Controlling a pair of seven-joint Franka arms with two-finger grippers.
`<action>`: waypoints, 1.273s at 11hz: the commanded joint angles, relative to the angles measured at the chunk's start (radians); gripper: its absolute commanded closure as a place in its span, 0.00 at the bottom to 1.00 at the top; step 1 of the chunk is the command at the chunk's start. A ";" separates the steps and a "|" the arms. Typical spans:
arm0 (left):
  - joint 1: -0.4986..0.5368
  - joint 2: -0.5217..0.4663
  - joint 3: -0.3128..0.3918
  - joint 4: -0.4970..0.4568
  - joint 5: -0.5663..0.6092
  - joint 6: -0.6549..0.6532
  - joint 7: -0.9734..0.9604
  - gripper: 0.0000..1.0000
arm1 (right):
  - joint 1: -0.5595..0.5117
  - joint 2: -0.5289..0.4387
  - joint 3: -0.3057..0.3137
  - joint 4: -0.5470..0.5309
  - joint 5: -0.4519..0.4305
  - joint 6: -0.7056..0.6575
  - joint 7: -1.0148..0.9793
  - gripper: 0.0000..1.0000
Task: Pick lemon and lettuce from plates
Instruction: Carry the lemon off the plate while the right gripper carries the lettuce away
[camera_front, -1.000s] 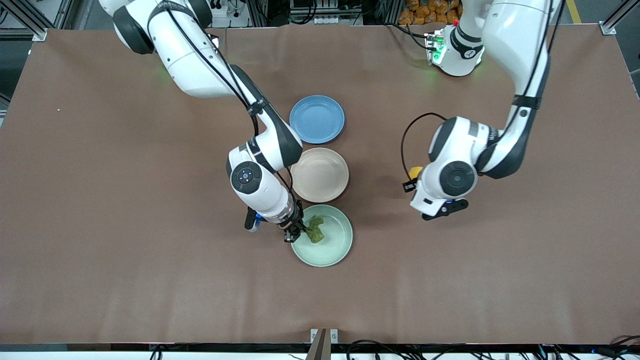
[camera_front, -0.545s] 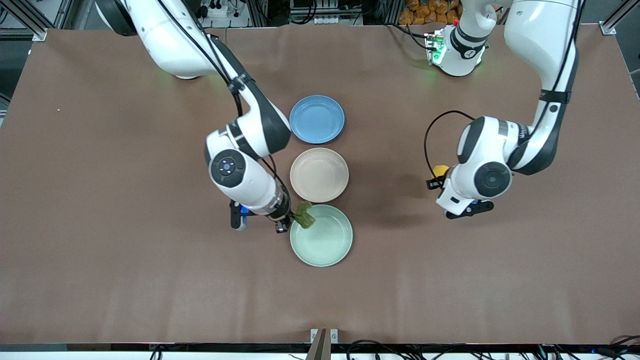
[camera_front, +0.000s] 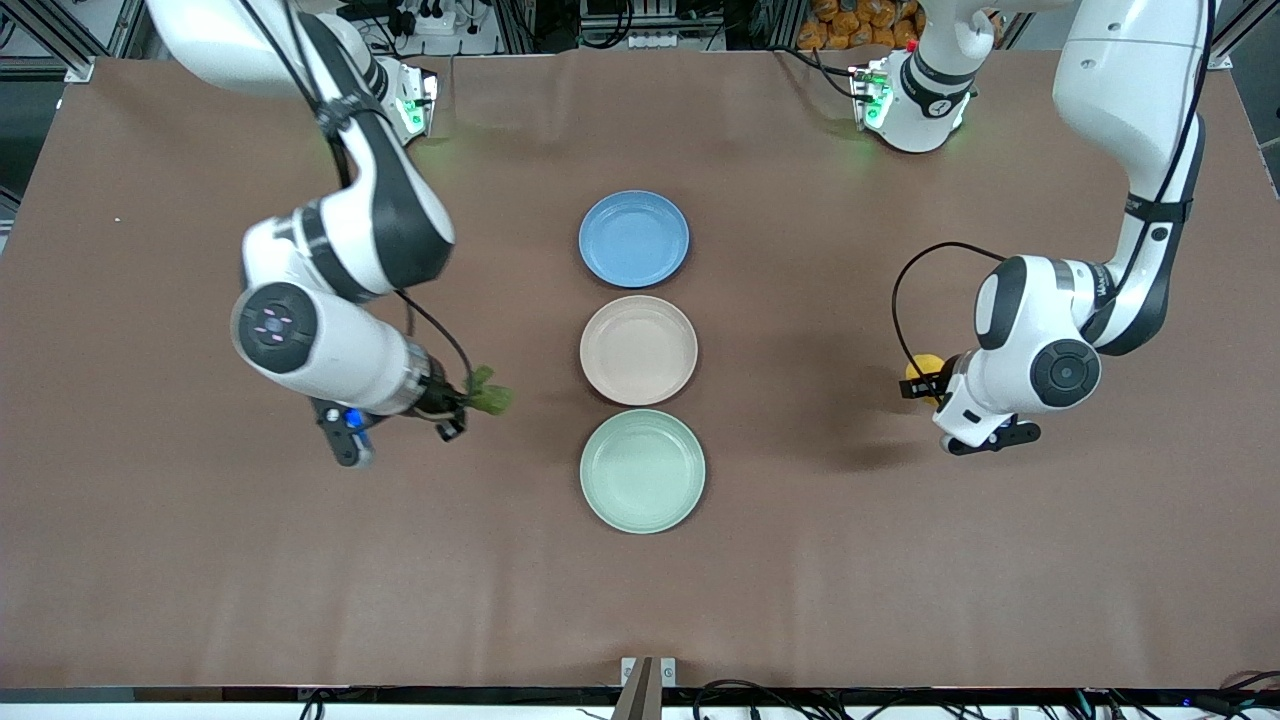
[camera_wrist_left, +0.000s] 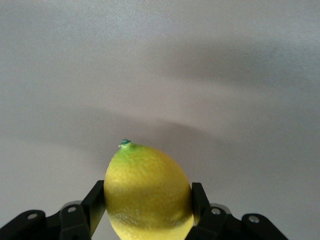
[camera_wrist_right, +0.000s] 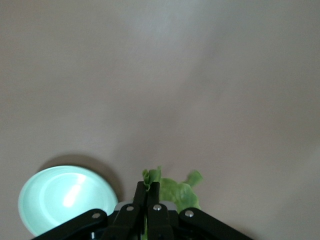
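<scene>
Lemon (camera_wrist_left: 148, 192) tip-out in left hand (camera_wrist_left: 148, 212)

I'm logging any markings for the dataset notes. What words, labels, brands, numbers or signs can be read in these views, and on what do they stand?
None can be read. The small yellow oval lemon, the wrinkly green lettuce leaf, and the beige-pink, mint green and blue round plastic plates bear no text. A small mark on the left arm's link is too small to read.

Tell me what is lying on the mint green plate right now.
Nothing: the mint green plate shows only bare surface. The lettuce hangs clamped in the right gripper over bare table toward the right arm's end.
</scene>
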 joint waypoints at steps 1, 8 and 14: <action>0.011 0.051 -0.013 0.010 0.110 0.057 0.007 1.00 | -0.065 -0.193 0.014 -0.273 -0.068 0.019 -0.233 1.00; 0.020 0.065 -0.013 0.021 0.112 0.060 0.049 0.00 | -0.267 -0.302 0.065 -0.596 -0.171 0.225 -0.792 1.00; 0.017 -0.095 -0.017 0.021 0.112 0.033 0.049 0.00 | -0.320 -0.309 0.066 -0.873 -0.300 0.641 -1.079 1.00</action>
